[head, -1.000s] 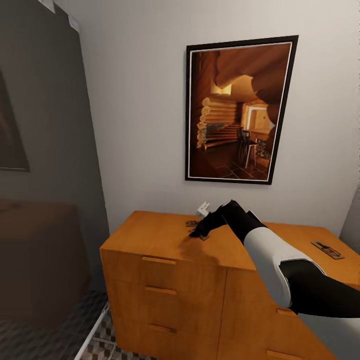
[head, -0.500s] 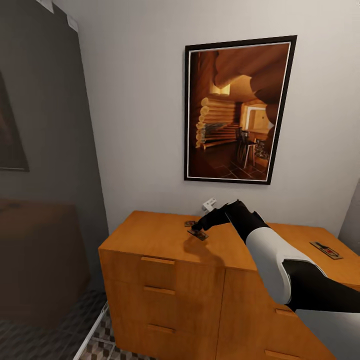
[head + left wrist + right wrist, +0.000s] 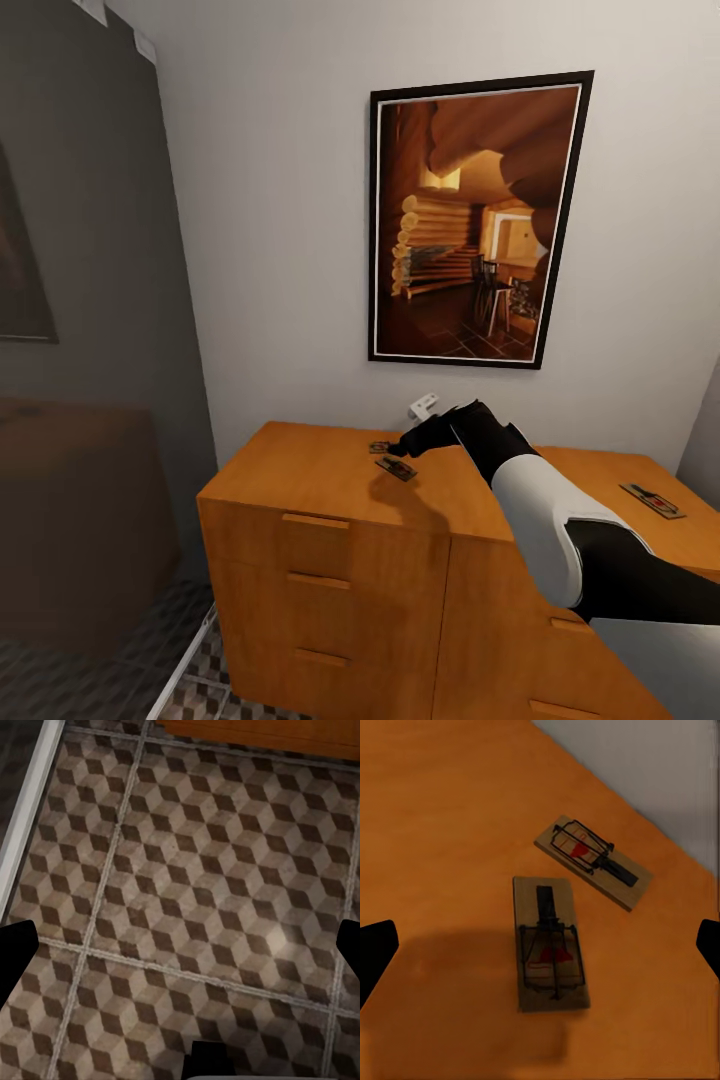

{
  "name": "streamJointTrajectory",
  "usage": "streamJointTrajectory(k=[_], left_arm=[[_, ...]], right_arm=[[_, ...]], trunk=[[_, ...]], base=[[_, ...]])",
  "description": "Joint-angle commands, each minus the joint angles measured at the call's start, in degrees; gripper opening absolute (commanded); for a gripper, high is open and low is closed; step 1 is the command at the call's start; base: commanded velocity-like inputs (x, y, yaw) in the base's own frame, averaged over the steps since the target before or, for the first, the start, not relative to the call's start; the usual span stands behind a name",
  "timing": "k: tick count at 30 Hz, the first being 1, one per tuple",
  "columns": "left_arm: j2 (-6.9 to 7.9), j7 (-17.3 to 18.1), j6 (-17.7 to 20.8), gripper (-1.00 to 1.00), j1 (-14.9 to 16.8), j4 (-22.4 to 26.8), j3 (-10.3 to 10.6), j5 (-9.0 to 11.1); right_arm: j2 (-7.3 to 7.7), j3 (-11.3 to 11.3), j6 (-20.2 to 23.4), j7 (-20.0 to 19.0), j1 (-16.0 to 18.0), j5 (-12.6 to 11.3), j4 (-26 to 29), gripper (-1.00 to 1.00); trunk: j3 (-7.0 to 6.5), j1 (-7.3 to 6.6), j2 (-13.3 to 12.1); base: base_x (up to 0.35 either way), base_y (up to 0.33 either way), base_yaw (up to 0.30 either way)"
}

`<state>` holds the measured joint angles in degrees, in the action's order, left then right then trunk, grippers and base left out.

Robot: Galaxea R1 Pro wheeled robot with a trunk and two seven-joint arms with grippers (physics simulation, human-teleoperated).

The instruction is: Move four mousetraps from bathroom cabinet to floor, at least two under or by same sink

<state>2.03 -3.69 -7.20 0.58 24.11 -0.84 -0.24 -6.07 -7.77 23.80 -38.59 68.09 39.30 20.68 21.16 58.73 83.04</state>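
The orange-brown cabinet [image 3: 330, 480] stands against the wall. On its top lie two mousetraps close together, one nearer [image 3: 396, 467] and one behind it [image 3: 379, 447]. A third mousetrap [image 3: 654, 500] lies far off at the right end of the top. My right gripper [image 3: 403, 447] hovers just above the pair. In the right wrist view it is open [image 3: 542, 945], its fingertips [image 3: 375, 952] wide apart, with the nearer mousetrap [image 3: 550, 945] lying flat below and the other mousetrap [image 3: 592, 860] beyond it. My left gripper [image 3: 180, 945] is open over the cube-patterned bathroom floor [image 3: 187, 885].
A framed picture [image 3: 475, 220] hangs above the cabinet. A small white part of my right arm sticks out at the gripper. A dark wall panel [image 3: 90, 300] and a white floor strip [image 3: 185, 665] lie to the left. The cabinet's base [image 3: 255, 731] edges the left wrist view.
My right gripper has risen a little off the cabinet top and drawn back toward the wall, uncovering the nearer mousetrap, which stays lying where it was.
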Motion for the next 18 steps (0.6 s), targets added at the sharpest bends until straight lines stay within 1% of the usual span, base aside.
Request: streamJointTrajectory(k=[1, 6, 18], left_arm=[[-0.01, -0.09, -0.18, 1.0, 0.03, -0.03, -0.04, -0.03], [-0.01, -0.09, -0.18, 1.0, 0.03, -0.03, -0.04, -0.03], [-0.01, -0.09, -0.18, 1.0, 0.03, -0.03, -0.04, -0.03]], right_arm=[[-0.07, -0.49, 0.32, -0.12, 0.03, 0.42, 0.1, 1.0], [-0.07, -0.55, 0.56, 1.61, 0.03, 0.42, 0.07, 1.0], [-0.16, -0.57, 0.63, 1.94, 0.03, 0.33, -0.26, 1.0]], trunk=[[0.07, 0.0, 0.04], [0.07, 0.0, 0.04], [0.07, 0.0, 0.04]], base=[[0.0, 0.0, 0.0], [0.0, 0.0, 0.0], [0.0, 0.0, 0.0]])
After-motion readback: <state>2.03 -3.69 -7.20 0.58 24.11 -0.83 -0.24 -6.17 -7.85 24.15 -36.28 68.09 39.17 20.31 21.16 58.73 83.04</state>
